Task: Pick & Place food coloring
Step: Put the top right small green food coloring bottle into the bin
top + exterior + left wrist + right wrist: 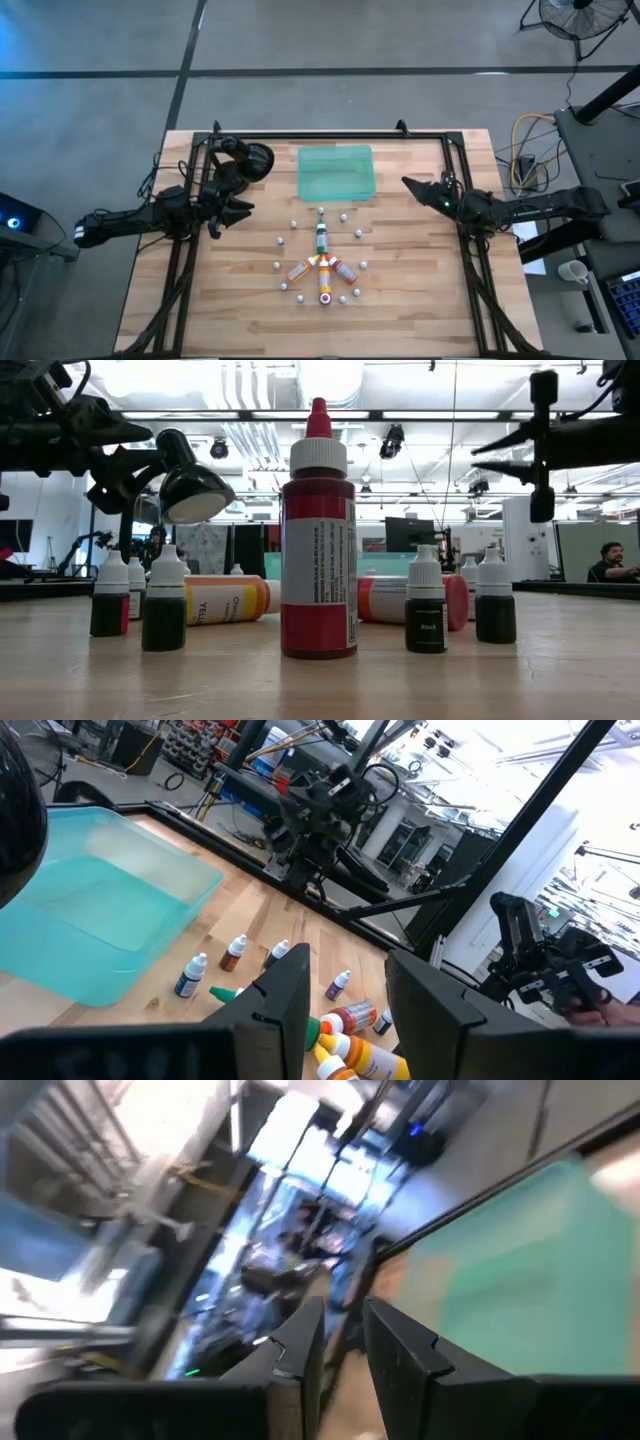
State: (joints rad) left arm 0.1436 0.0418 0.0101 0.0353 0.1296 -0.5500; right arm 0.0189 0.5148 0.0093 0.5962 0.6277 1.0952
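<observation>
The food coloring lies in a cluster on the wooden table. A slim green bottle [321, 237] sits nearest the tray, two orange-yellow bottles [300, 270] [345, 270] lie on their sides, and a red bottle [318, 540] stands upright on its base. Small white-capped bottles [283, 240] stand in a ring around them. My left gripper [235, 210] hovers open to the left of the cluster, and its wrist view shows its fingers [345, 990] above the bottles [350, 1055]. My right gripper [410, 185] hovers open to the right of the tray and holds nothing.
A flat translucent green tray [337, 172] rests on the table's far middle, beyond the bottles. A black round lamp-like object [255, 160] sits at the far left, close to the left arm. A black frame [330, 137] runs along the table's edges. Bare wood lies on either side of the cluster.
</observation>
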